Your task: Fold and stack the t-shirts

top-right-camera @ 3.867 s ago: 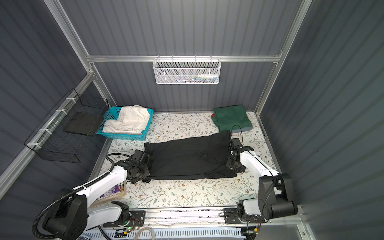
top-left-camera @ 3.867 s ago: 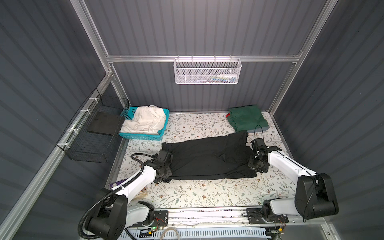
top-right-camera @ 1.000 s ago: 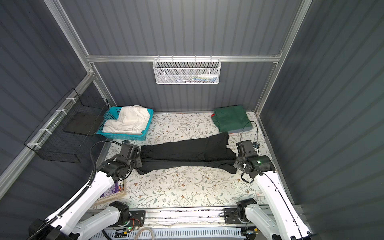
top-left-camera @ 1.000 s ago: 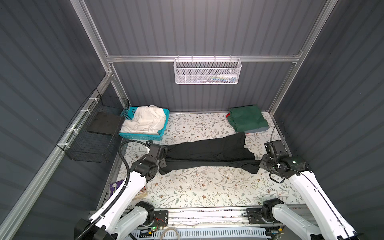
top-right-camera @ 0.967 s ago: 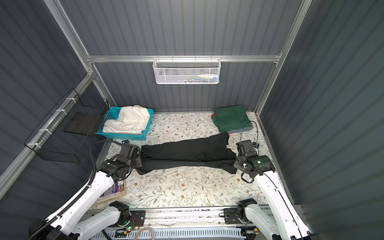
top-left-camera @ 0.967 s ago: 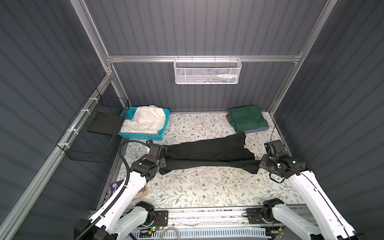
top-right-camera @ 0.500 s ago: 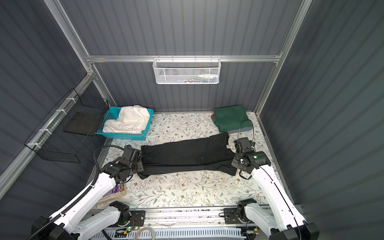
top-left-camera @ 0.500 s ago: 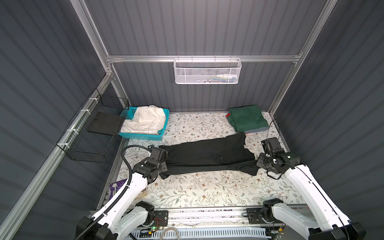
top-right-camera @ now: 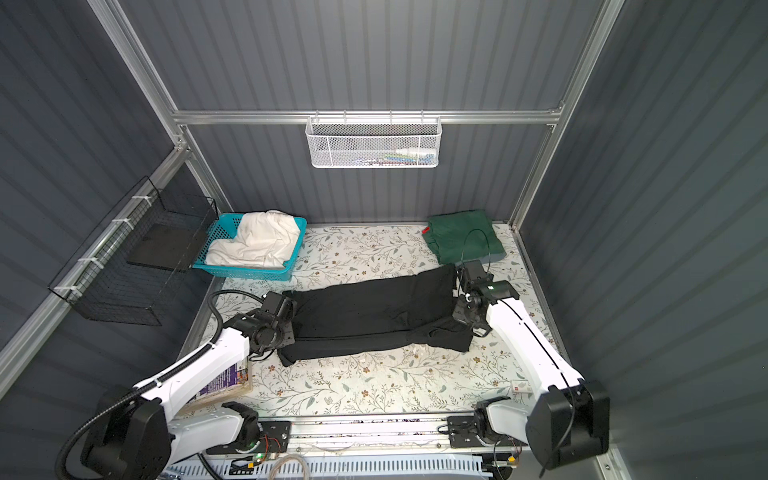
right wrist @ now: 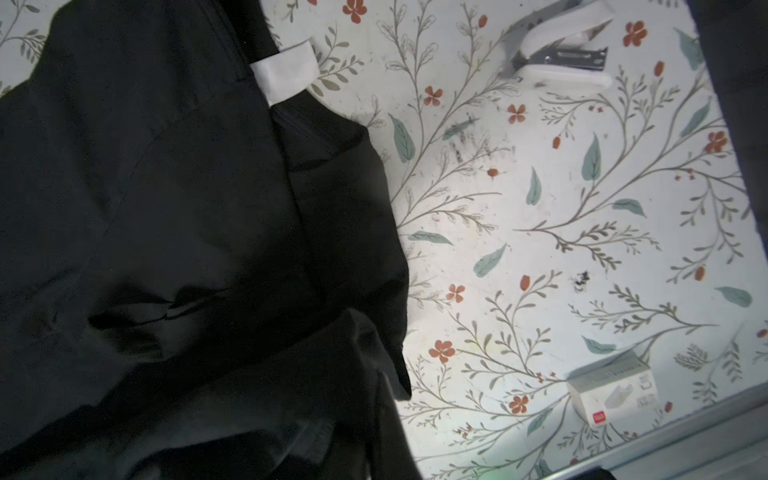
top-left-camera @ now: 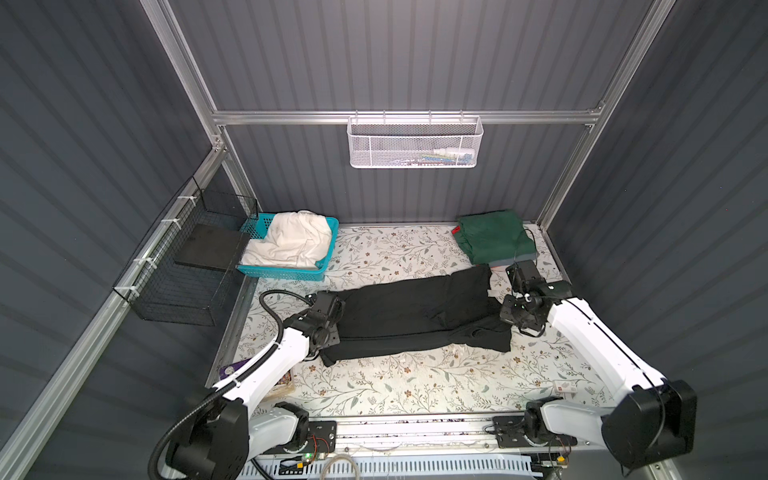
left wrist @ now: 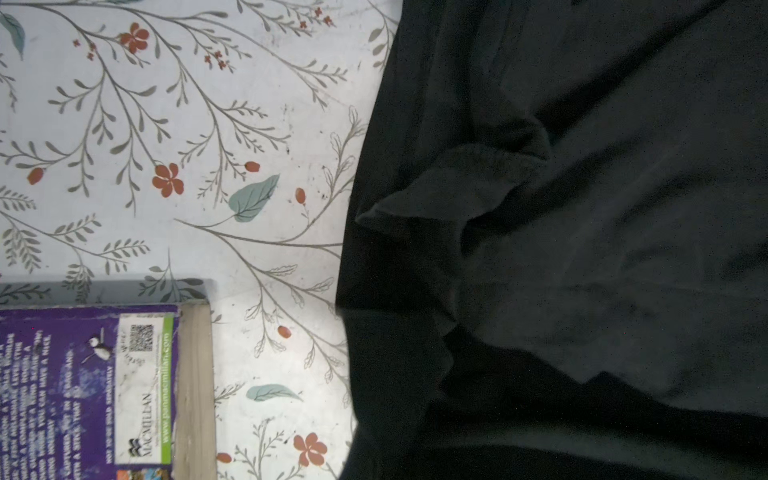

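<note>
Purple covers mark a paperback book [top-right-camera: 220,382] at the near left edge of the flower-printed table [top-left-camera: 415,382], partly under the left arm; a small white box [top-left-camera: 565,387] lies at the near right, just beside the right arm. Further in, the black t-shirt [top-left-camera: 415,311] stretches crosswise over the middle of the table, doubled lengthwise; its upper layer sits a little further back than the lower one, whose near edge shows in both top views. The left gripper [top-left-camera: 337,316] is at the shirt's left end and the right gripper [top-left-camera: 505,311] at its right end; each is pressed together on the black cloth, though the fingers are hidden in every view. A white label [right wrist: 286,68] sticks out of the shirt near its right end. Beyond, at the far left, a turquoise basket [top-left-camera: 282,272] holds a crumpled cream-white t-shirt [top-left-camera: 295,241]; at the far right a folded dark green t-shirt [top-left-camera: 494,239] tops a stack, with a grey layer [top-left-camera: 515,261] and a red corner [top-left-camera: 456,229] showing beneath it. A white mesh basket [top-left-camera: 415,141] hangs on the back wall.
</note>
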Available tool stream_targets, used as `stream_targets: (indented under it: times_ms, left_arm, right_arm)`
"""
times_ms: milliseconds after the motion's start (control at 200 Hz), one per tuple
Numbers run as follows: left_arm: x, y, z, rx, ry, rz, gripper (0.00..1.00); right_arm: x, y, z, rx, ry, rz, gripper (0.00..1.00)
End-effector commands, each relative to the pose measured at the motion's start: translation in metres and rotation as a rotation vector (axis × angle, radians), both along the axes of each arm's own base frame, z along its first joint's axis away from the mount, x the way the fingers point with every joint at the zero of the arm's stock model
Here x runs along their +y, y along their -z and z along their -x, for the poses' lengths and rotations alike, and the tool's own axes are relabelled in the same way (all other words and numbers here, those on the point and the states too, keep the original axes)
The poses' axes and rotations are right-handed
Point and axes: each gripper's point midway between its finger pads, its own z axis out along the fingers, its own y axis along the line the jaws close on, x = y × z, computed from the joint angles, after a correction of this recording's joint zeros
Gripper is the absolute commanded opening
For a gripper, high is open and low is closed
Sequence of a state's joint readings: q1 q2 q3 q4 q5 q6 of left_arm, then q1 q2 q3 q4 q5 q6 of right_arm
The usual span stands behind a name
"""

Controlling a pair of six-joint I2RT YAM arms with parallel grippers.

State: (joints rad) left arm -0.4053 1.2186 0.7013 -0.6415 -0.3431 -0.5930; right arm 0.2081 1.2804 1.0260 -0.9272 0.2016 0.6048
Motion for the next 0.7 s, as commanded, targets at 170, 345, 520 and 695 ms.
stream_targets:
  times_ms: [170,345,520,695]
  left_arm:
    - [-0.007,-0.012,-0.031,-0.034,0.029,-0.036,0.01]
    - [-0.008,-0.015,-0.044,-0.027,0.035,-0.066,0.01]
    - [0.003,-0.013,-0.048,0.001,0.021,-0.102,0.00]
    - [0.019,-0.020,-0.056,-0.020,-0.017,-0.092,0.00]
  right_arm:
    - [0.008,0.002,-0.048,0.000,-0.045,0.018,0.00]
    - [0.010,0.006,-0.068,0.016,-0.057,0.032,0.00]
    - [0.009,0.011,-0.084,0.034,-0.069,0.052,0.00]
    - [0.008,0.018,-0.095,0.039,-0.065,0.042,0.00]
